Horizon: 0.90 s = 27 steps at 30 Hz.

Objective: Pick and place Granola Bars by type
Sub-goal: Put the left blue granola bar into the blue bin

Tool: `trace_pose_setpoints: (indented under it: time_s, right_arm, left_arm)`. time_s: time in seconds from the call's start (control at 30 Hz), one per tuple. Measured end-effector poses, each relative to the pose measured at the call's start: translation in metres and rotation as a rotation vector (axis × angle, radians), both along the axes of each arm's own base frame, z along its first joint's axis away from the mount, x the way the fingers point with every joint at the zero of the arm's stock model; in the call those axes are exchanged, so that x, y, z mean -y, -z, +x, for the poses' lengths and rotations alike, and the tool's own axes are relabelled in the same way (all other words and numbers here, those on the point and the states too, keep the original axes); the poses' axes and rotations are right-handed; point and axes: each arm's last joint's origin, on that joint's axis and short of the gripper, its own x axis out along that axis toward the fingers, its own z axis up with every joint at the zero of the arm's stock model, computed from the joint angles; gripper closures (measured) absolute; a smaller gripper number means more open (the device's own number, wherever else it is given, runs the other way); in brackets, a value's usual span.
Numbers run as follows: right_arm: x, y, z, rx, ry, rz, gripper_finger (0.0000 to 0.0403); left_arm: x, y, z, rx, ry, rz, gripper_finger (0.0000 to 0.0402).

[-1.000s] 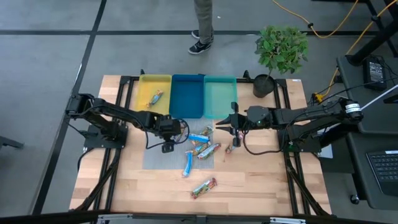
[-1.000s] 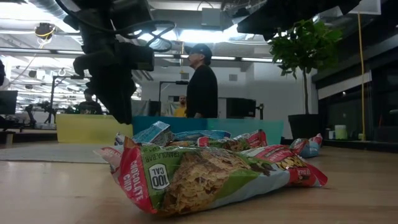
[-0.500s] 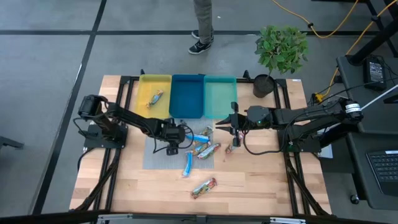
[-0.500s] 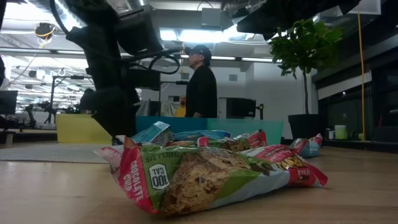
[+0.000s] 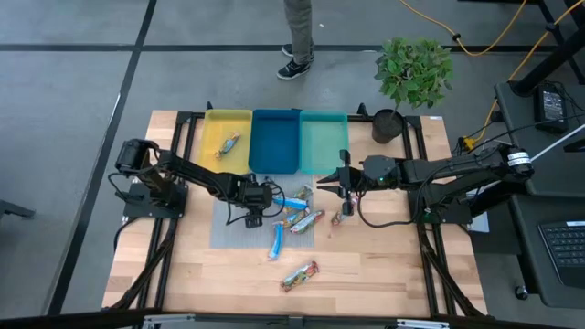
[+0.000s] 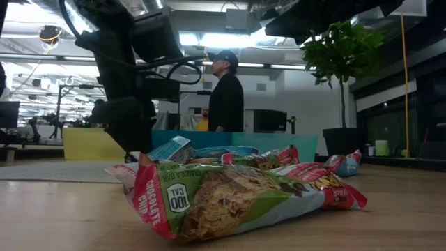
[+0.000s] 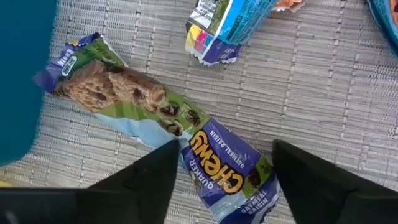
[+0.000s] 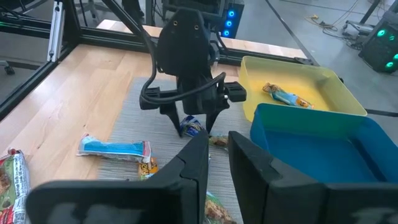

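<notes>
Having come down from above the mat, the left gripper (image 7: 221, 165) now straddles a green bar (image 7: 155, 121), jaws wide, holding nothing; a grasp seems next.

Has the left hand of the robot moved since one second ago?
Yes. In the low view the left hand has come down towards the grey woven mat.
</notes>
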Motion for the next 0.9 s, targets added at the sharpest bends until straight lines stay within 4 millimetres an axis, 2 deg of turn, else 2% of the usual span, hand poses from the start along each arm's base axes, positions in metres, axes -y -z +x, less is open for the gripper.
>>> trace_pose_setpoints:
  time_s: [0.3, 0.5, 0.77, 0.9]
  right_arm:
    - [0.0, 0.0, 0.0, 0.0, 0.0, 0.0, 0.0336]
    - [0.0, 0.0, 0.0, 0.001, 0.0, 0.0, 0.0336]
    - [0.0, 0.0, 0.0, 0.001, -0.001, 0.0, 0.0336]
    - [0.0, -0.001, 0.0, 0.007, -0.001, 0.001, 0.0336]
  left_arm:
    - [-0.001, 0.0, 0.0, 0.001, -0.025, 0.022, 0.0264]
    - [-0.002, 0.0, -0.001, 0.0, -0.029, 0.034, 0.032]
    - [0.005, -0.005, -0.005, 0.003, -0.017, 0.057, 0.0355]
    - [0.012, -0.022, -0.005, 0.041, -0.008, 0.045, 0.0356]
